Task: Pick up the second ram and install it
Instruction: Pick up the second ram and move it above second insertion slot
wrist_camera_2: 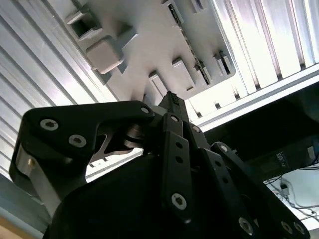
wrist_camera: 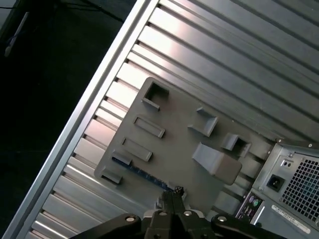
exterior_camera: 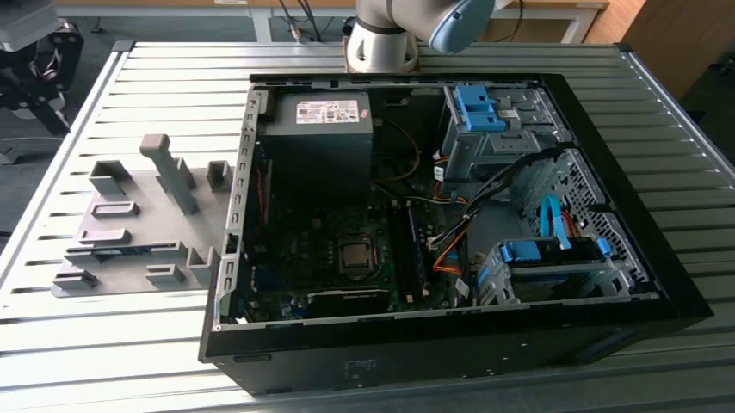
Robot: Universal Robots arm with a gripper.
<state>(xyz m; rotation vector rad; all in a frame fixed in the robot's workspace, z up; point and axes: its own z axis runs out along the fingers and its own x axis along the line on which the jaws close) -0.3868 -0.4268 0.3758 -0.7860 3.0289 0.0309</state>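
Ram sits in grey fixture; power-supply label unreadable.

Bright, even daylight in the exterior view: the ribbed table gleams pale at lower left, while the PC case interior lies in shadow. In the second wrist view table slats beside the fixture burn out to white glare behind the gripper, a black silhouette. In the first wrist view, soft sheen streaks the table slats
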